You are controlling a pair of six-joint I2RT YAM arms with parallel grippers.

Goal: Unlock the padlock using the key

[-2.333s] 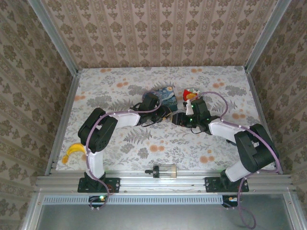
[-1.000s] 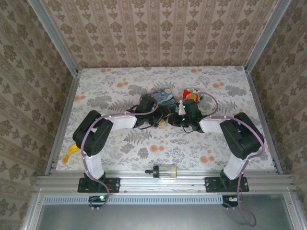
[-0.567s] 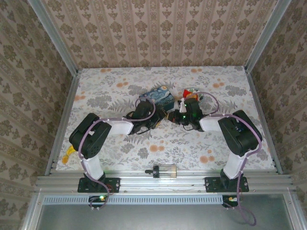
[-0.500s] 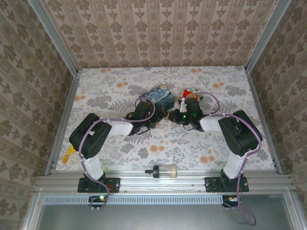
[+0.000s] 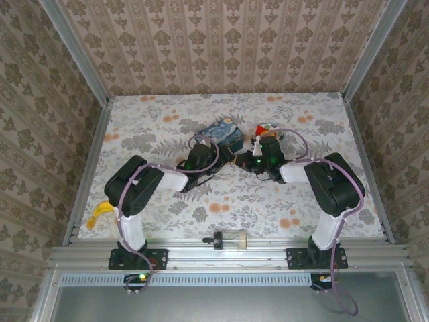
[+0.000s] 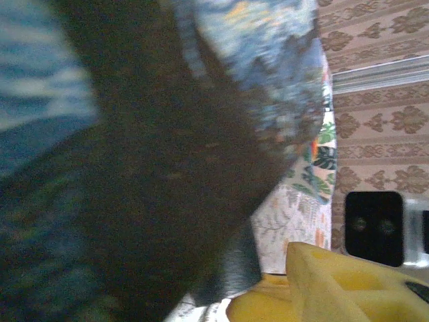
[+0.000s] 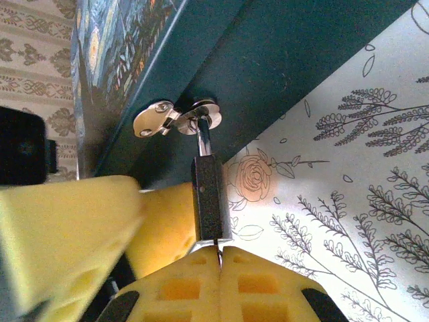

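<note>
The padlock (image 7: 211, 198) is a small black block hanging by its silvery shackle (image 7: 203, 137) from the metal hasp (image 7: 175, 115) on the blue box (image 7: 281, 54). My right gripper (image 7: 220, 253) is shut on the key (image 7: 218, 247), a thin sliver running from its pads into the bottom of the padlock. In the top view my right gripper (image 5: 242, 162) meets my left gripper (image 5: 222, 159) in front of the blue box (image 5: 223, 133). The left gripper's yellow fingers (image 7: 67, 228) stand apart, one of them close beside the padlock's left side. The left wrist view is blurred, with the box (image 6: 268, 60) very close.
A red and white object (image 5: 268, 129) sits right of the box, behind the right arm. A yellow banana (image 5: 103, 209) lies at the table's near left edge. A small clear piece (image 5: 231, 237) is fixed on the front rail. Patterned walls enclose three sides.
The left wrist has pulled back from over the blue box toward the near side, uncovering more of the box. The right gripper stays at the padlock, now shut.
</note>
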